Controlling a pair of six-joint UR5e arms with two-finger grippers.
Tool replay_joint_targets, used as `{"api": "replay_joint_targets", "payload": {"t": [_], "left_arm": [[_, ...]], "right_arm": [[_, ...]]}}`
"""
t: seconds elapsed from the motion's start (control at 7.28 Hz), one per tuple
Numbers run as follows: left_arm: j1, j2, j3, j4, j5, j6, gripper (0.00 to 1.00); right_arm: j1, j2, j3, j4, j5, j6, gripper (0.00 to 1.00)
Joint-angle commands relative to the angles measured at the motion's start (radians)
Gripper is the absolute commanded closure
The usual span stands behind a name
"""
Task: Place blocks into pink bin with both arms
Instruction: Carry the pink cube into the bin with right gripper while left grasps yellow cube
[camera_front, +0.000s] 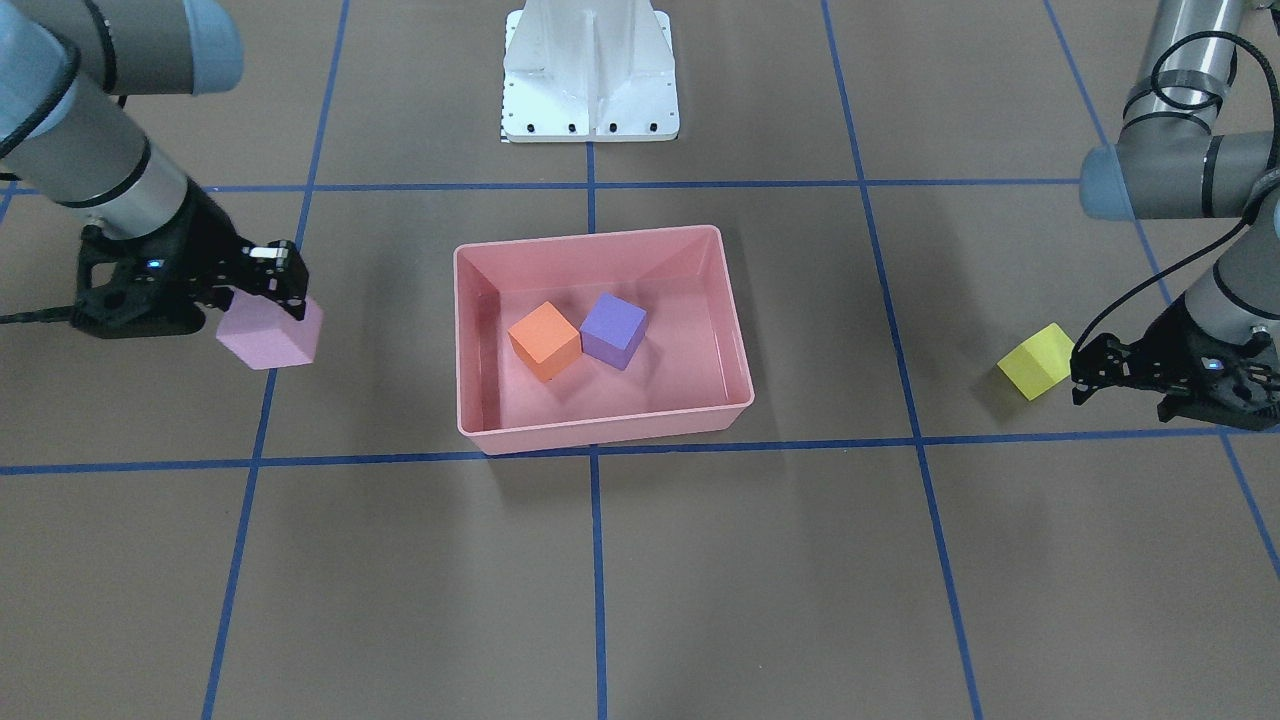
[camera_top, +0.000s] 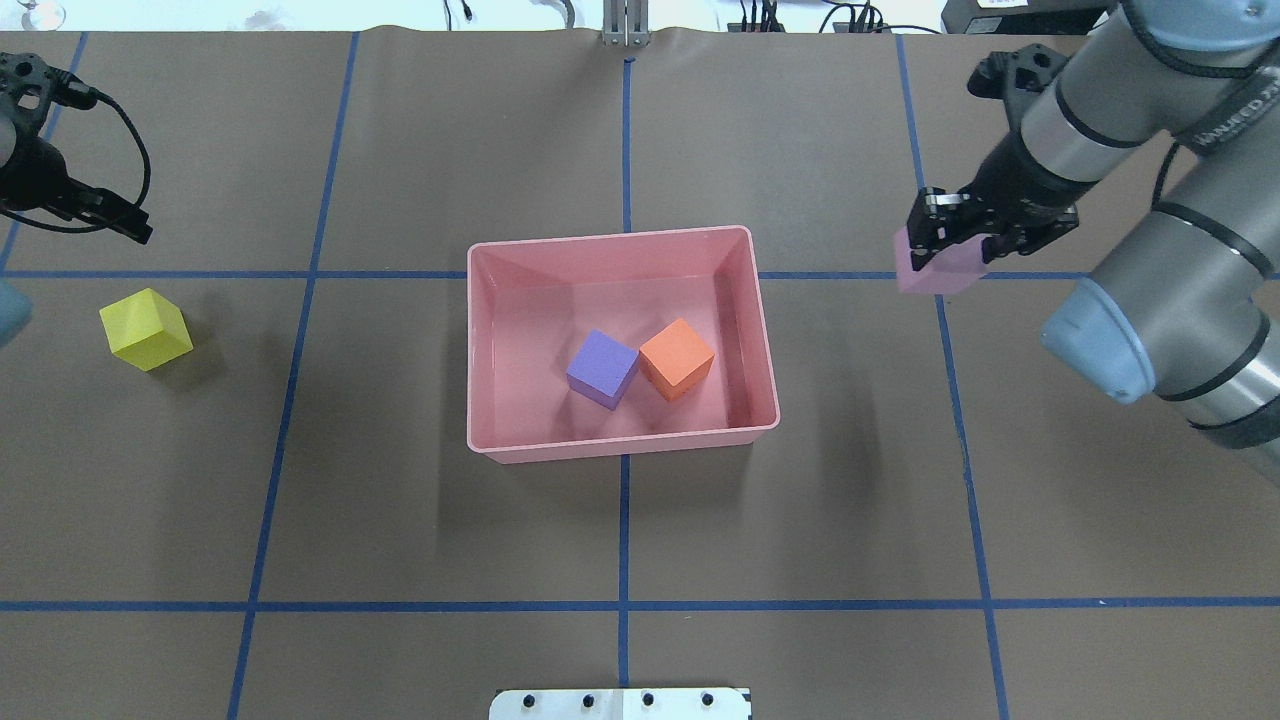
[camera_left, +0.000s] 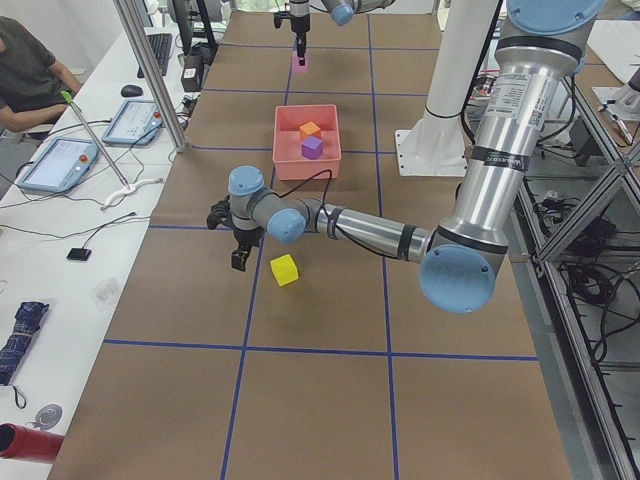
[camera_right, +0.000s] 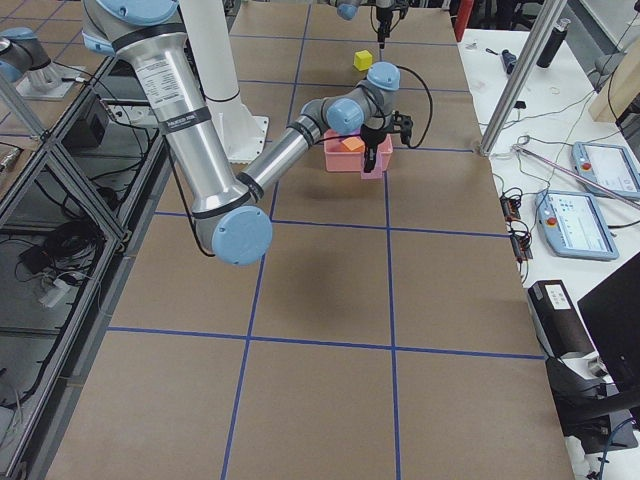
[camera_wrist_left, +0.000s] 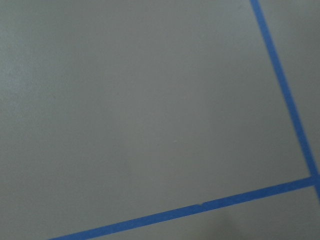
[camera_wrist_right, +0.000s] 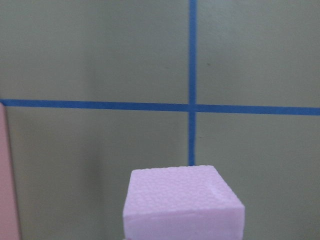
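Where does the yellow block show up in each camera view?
Front-facing: yellow block at far right, with the pink bin to its left.
Overhead: far left, left of the bin.
Left side: near centre, bin beyond it.
Right side: top, far end, beyond the bin.
Left wrist: not in it.
Right wrist: not in it.
Shared landmark in the four fixed views: the pink bin.

— What is seen at the right end effector (camera_right: 373, 155)?
— A pink block (camera_right: 372, 170) is carried there, just beside the pink bin (camera_right: 335, 155); an orange block (camera_right: 352, 144) is seen inside.
— And the yellow block (camera_right: 363, 60)?
— It is found toward the left arm's side of the surface (camera_right: 320, 300).
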Motion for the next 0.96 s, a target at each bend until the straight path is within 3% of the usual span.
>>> {"api": "replay_joint_targets", "payload": {"t": [0.0, 0.14, 0.41, 0.82], "left_arm": [[0.002, 0.029, 0.023, -0.013, -0.066, -0.126, 0.02], [0.002, 0.064, 0.012, -0.018, -0.168, -0.278, 0.02], [0.007, 0.065, -0.006, -0.019, -0.189, -0.542, 0.02], [0.013, 0.059, 0.002, -0.027, -0.192, -0.738, 0.03]], "right_arm": [[-0.176, 0.177, -0.012, -0.028, -0.117, 0.235, 0.99], [-0.209, 0.209, -0.035, -0.026, -0.154, 0.251, 0.98], [-0.241, 0.215, -0.081, 0.036, -0.193, 0.251, 0.96], [-0.247, 0.235, -0.169, 0.131, -0.199, 0.251, 0.96]]}}
